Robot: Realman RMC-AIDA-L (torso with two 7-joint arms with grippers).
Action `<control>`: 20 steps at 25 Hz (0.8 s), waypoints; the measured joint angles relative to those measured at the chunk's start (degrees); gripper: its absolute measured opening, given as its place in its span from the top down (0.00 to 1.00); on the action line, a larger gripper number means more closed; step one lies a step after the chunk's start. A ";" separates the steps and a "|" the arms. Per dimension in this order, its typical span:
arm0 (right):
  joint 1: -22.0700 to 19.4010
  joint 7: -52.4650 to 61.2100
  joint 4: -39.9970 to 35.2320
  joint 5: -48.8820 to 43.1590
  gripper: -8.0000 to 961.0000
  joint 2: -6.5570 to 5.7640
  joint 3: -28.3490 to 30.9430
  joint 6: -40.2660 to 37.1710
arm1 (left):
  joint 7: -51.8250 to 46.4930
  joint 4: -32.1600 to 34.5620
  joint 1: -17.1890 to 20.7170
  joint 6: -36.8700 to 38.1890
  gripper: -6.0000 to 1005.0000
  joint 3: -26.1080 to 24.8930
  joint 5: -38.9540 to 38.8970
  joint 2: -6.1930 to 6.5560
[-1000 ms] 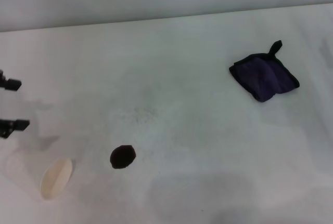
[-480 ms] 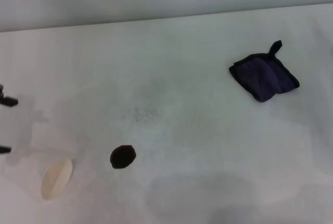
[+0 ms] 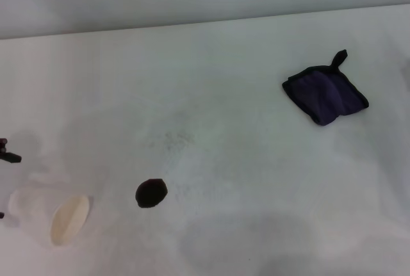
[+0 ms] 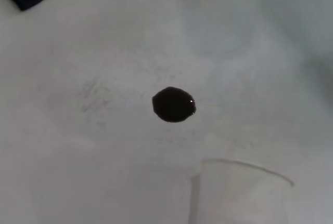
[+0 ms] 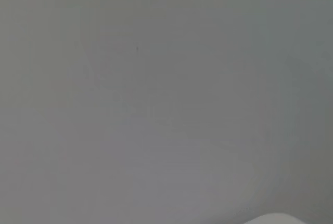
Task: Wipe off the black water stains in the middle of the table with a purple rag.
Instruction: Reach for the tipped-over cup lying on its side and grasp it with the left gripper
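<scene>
The purple rag (image 3: 325, 94) is seen upper right on the table (image 3: 243, 154), well apart from the black water stains (image 3: 151, 193) lower left; the left gripper (image 3: 4, 183), at the left edge, is barely shown, its spread not discernible

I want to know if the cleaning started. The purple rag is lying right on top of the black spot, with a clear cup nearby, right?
Not quite. In the head view the purple rag lies far from the black water stain, which is uncovered on the table. The clear cup is indeed near the stain.
</scene>
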 joint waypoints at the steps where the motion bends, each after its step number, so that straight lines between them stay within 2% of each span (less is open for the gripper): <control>1: 0.00 0.00 0.32 0.01 0.09 0.00 0.01 0.03 | 1.69 -0.91 -0.01 0.71 0.12 0.06 0.34 -0.28; 3: 0.11 0.00 0.84 0.01 0.09 0.00 0.02 0.17 | 3.73 -1.90 -0.01 1.43 0.12 0.22 1.28 -0.89; 6: 0.28 0.00 1.61 -0.02 0.09 -0.01 0.04 0.33 | 7.02 -3.28 0.05 2.52 0.12 0.21 3.78 -2.46; 10: 0.13 -0.03 2.76 -0.27 0.09 0.00 0.05 1.50 | 10.10 -4.24 0.46 4.15 0.12 0.19 5.13 -3.75; 20: -1.07 -0.07 4.39 -0.66 0.09 -0.09 -0.67 3.64 | 12.75 -5.44 1.21 8.45 0.12 0.00 4.95 -5.32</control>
